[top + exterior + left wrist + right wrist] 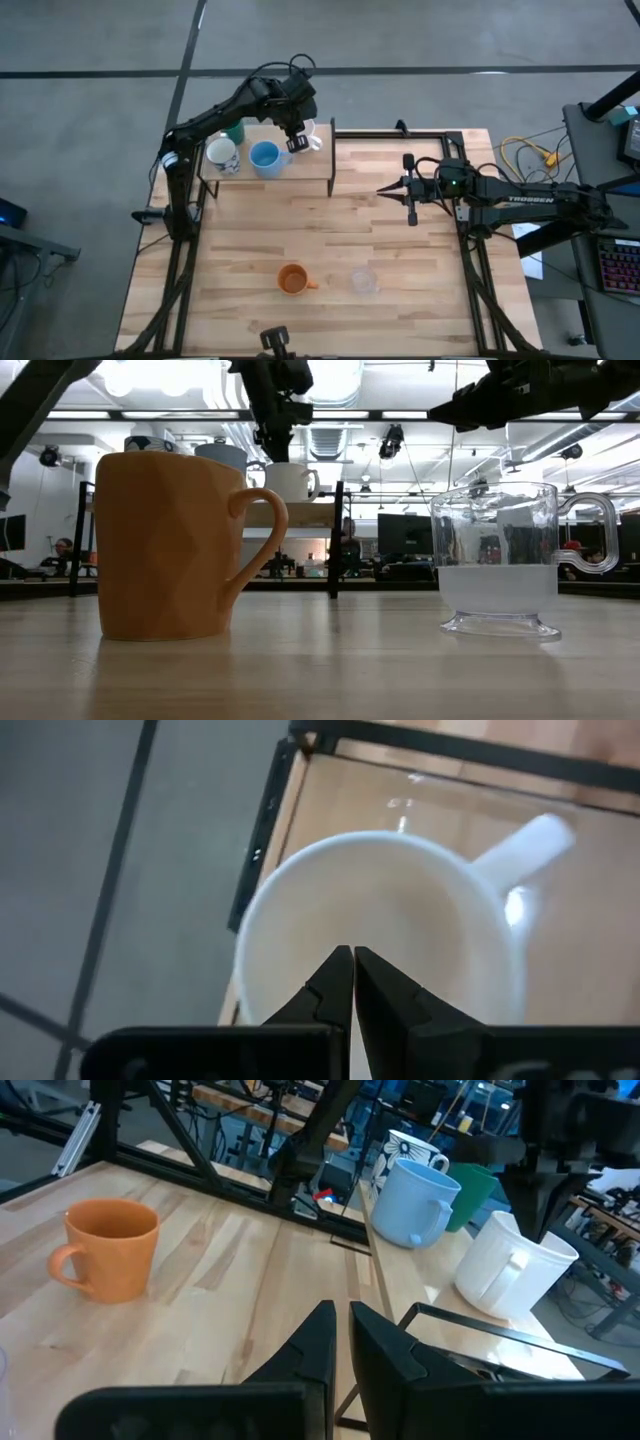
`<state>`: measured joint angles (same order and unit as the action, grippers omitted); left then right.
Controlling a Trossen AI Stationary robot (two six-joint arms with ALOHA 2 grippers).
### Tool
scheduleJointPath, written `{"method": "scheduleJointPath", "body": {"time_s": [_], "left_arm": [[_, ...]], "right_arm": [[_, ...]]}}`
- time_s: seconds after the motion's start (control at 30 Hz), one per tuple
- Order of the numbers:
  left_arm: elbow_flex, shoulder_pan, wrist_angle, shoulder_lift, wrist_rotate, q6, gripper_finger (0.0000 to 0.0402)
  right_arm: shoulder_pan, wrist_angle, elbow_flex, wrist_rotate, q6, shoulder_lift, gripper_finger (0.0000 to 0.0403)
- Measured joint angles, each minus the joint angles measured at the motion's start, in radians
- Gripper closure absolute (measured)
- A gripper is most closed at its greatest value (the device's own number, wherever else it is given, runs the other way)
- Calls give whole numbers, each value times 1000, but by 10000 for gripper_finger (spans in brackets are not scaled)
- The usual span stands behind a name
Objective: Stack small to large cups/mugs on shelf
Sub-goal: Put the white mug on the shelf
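A: Cups, high view: light blue cup (265, 157), patterned mug (221, 154), dark green cup (236, 130) and white mug (309, 136) up on shelf (300, 172) at 11 o'clock, side by side, unstacked. Left gripper (296, 143) shut, empty, over white mug.

B: Low view: orange mug (175, 545) and clear cup (499, 558) left on tabletop (320, 665) (6 o'clock from above).

A: Left wrist: shut tips above white mug's mouth, holding nothing.

B: Right wrist: right gripper (340, 1330) nearly shut, empty, waiting at 3 o'clock. Roughly two-thirds placed.
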<state>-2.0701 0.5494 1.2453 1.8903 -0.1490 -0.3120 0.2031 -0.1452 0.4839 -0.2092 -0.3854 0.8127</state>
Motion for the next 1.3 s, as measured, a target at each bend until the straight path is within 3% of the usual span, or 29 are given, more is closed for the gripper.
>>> {"method": "scheduleJointPath", "body": {"time_s": [1.3], "left_arm": [[14, 13, 111, -13, -203, 22, 402]], "right_arm": [[0, 1, 0, 0, -4, 0, 377]]}}
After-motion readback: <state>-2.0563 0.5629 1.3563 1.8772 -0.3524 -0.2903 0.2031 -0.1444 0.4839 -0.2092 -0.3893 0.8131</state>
